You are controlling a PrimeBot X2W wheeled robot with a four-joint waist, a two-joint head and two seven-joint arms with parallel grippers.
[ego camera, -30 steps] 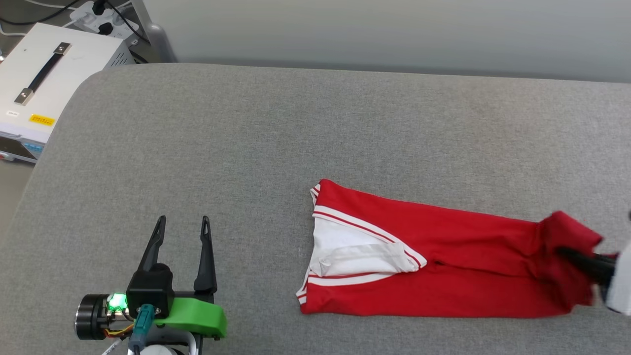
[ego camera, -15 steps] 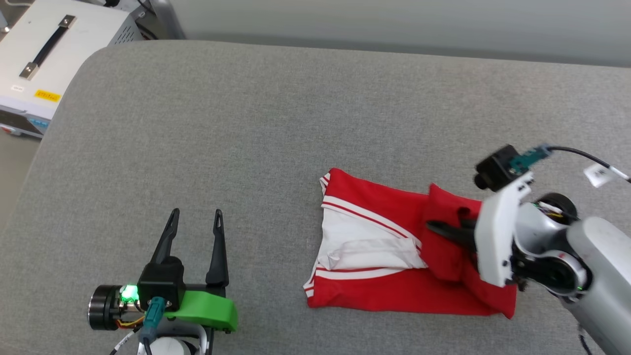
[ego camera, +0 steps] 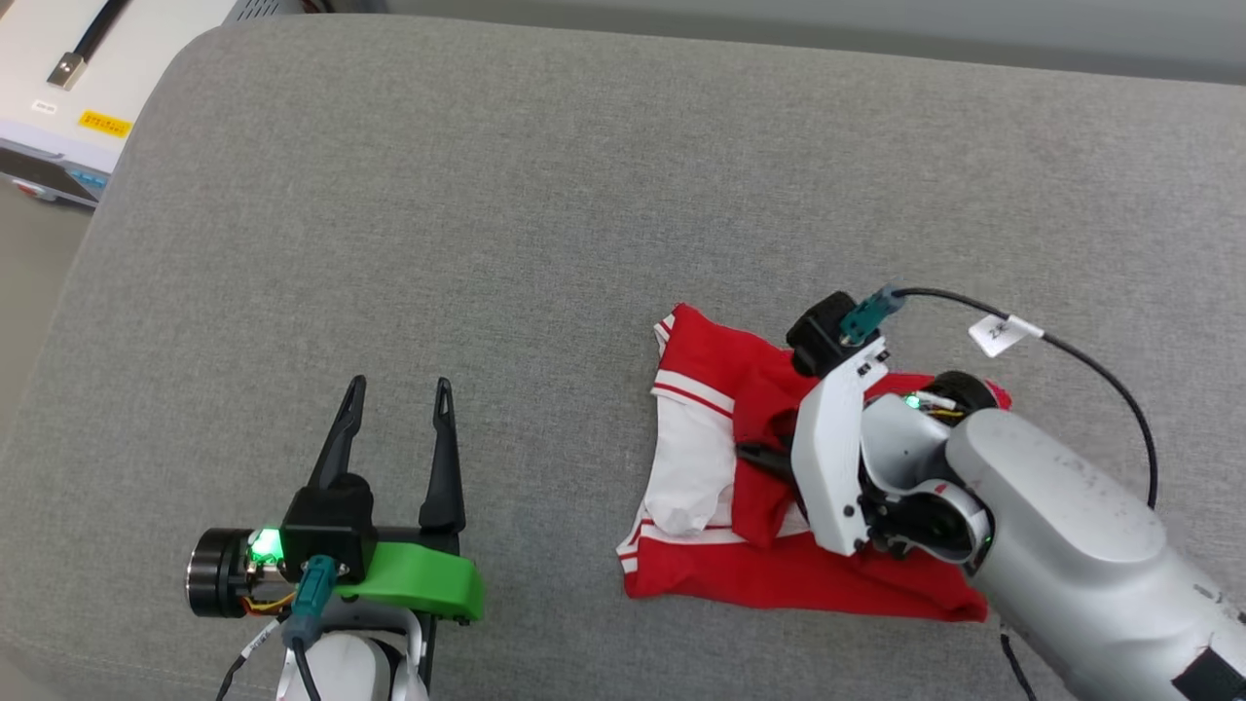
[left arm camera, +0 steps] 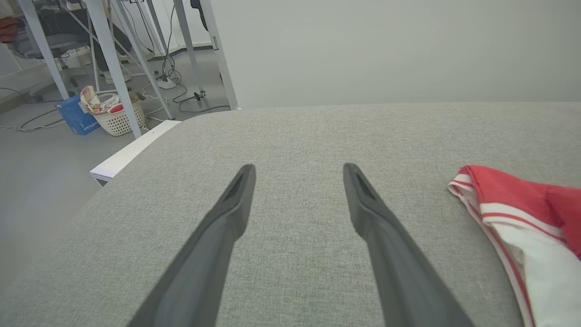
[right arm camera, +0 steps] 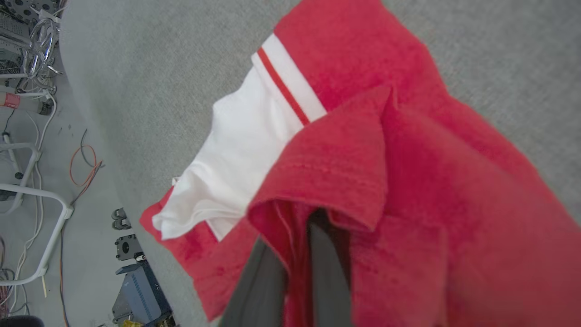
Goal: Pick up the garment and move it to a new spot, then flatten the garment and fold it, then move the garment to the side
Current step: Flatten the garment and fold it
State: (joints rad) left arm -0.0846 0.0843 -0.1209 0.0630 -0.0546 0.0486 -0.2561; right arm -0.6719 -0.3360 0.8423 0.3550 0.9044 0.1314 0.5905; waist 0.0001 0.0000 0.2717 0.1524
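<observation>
garment (ego camera: 779,579) folded leftward, right gripper (ego camera: 751,453) clamping it

Right fingers (right arm camera: 261,290): tips buried under a red fold of the garment (right arm camera: 408,204).
Garment, head view: right part covered by the right arm (ego camera: 1061,526).
Garment, left wrist view: cut off by the right edge.
White box (ego camera: 58,107): cropped at the top-left corner; yellow sticker (ego camera: 105,123) unreadable.
Cable tag (ego camera: 1003,334): print too small to read.

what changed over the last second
The right gripper, shut on one end of the garment, carried it toward the robot's left, folding the red cloth over itself. The left gripper stayed open, off the garment, whose sleeve end lay still.
</observation>
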